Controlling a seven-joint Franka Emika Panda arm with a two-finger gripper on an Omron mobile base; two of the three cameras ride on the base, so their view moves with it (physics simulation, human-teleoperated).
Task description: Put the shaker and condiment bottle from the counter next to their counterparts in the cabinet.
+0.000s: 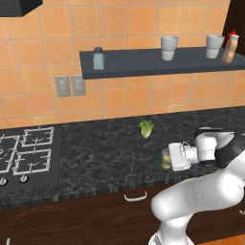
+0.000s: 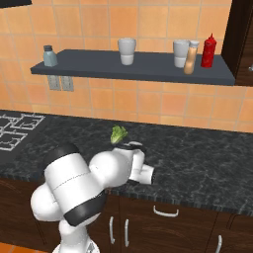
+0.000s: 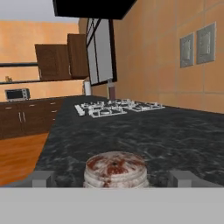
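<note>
Between my two fingertips, my end effector (image 3: pixel 112 179) stands released, low over the tabletop (image 1: pixel 105 148), with the shaker (image 3: pixel 114 169) upright between them, seemingly not yet touched. If I close off-centre, one finger could push it over. On the cabinet (image 2: pixel 148 66), the condiment bottle (image 2: pixel 190 57) stands beside the red bottle (image 2: pixel 208 51).

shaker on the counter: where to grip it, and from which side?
Grip the shaker across its round body, just under the cap. It stands upright on the counter, so a level approach from the side suits it. The open gripper already faces it that way, a finger on each side. Closing there should probably hold.
</note>
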